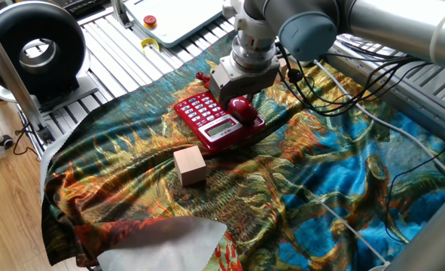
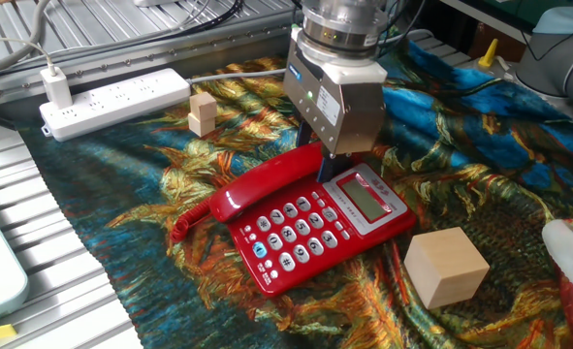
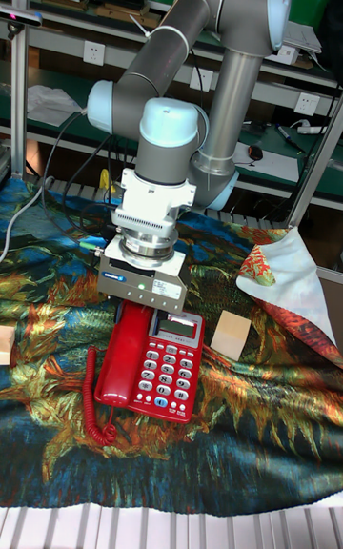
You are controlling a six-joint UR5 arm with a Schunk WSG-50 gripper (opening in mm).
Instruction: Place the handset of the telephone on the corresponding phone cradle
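The red telephone [image 2: 310,233] lies on the patterned cloth, keypad and grey display facing up. Its handset [image 2: 257,194] rests flat along the phone cradle at the base's edge and covers it. The red cord [image 2: 184,225] curls off one end. My gripper [image 2: 323,167] stands straight above the handset's display-side end, very close to it. The grey gripper body leaves the dark fingers in sight below it, and the jaws are partly open. In one fixed view the handset's rounded end [image 1: 242,110] shows just below the gripper [image 1: 237,94]. The tall fixed view shows the handset [image 3: 122,358] on the left of the telephone [image 3: 167,373].
A tan wooden cube [image 2: 445,267] sits on the cloth close to the phone's display corner. Two small stacked wooden blocks [image 2: 203,113] and a white power strip [image 2: 111,97] lie beyond the phone. Cables trail behind the arm. A white cloth [image 1: 169,245] lies at the table's edge.
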